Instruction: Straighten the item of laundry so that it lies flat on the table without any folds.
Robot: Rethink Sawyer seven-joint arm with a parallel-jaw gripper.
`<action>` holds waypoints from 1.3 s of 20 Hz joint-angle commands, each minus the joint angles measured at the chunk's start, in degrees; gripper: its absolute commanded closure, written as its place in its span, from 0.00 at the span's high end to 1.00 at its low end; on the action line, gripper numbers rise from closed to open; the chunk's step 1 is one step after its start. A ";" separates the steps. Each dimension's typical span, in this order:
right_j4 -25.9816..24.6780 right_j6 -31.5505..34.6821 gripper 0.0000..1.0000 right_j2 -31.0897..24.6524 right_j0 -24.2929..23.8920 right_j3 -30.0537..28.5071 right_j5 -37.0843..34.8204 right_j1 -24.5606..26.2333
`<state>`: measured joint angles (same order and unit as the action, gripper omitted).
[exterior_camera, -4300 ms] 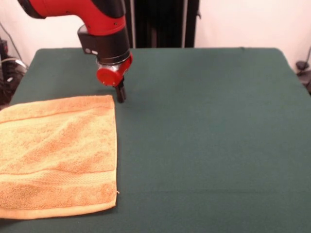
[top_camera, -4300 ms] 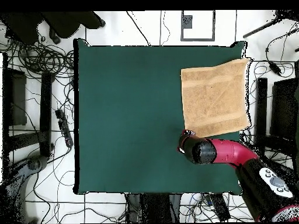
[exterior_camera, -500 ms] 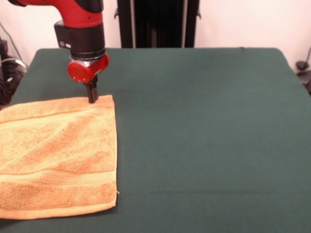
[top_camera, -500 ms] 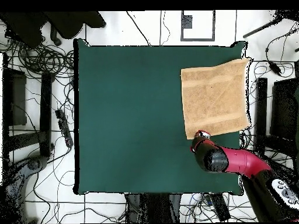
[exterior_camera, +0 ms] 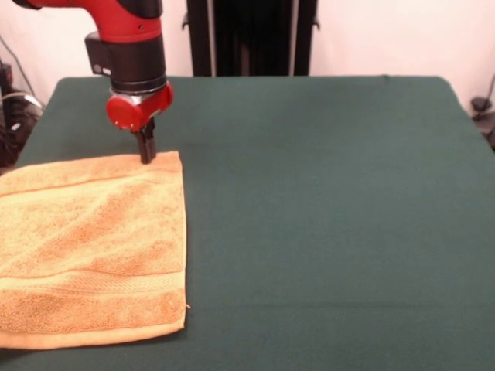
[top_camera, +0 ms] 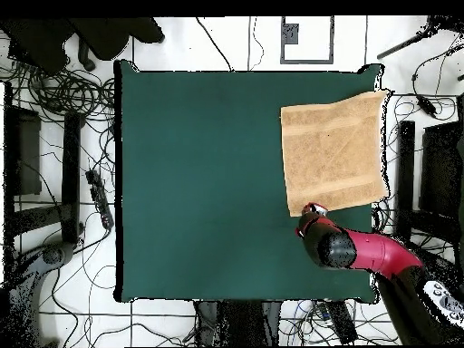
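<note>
The golden-orange towel (exterior_camera: pixel 89 247) lies spread out and nearly flat on the dark green table (exterior_camera: pixel 325 216), at the left in the front view, with a woven band near its near edge. In the overhead view the towel (top_camera: pixel 333 152) sits at the table's (top_camera: pixel 199 181) upper right corner. My gripper (exterior_camera: pixel 145 156) points down at the towel's far edge, close to its far right corner, with the tips at cloth level. The jaws look closed together; I cannot tell if cloth is pinched. In the overhead view the gripper (top_camera: pixel 309 210) is at the towel's lower edge.
The towel reaches the table's left edge in the front view. The robot's black pedestal (exterior_camera: pixel 247 35) stands behind the far edge. Cables (top_camera: pixel 54 91) and dark stands (top_camera: pixel 439 172) surround the table on the floor.
Since 4.3 s ago the gripper has moved left in the front view, from the bare table beside the towel's far right corner onto its far edge. No visible movement in the last half second.
</note>
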<state>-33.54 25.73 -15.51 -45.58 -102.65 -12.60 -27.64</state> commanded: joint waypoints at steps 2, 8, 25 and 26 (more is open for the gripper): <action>2.91 10.45 0.00 -6.87 1.52 -2.23 -2.64 0.56; 3.96 9.97 0.00 -8.20 0.89 -2.96 -3.74 -0.56; 2.93 10.35 0.00 -10.08 0.04 -2.89 -0.61 1.21; 2.81 10.45 0.00 -9.98 0.09 -2.89 -0.44 1.32</action>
<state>-32.76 25.73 -18.50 -46.37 -103.28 -12.60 -28.47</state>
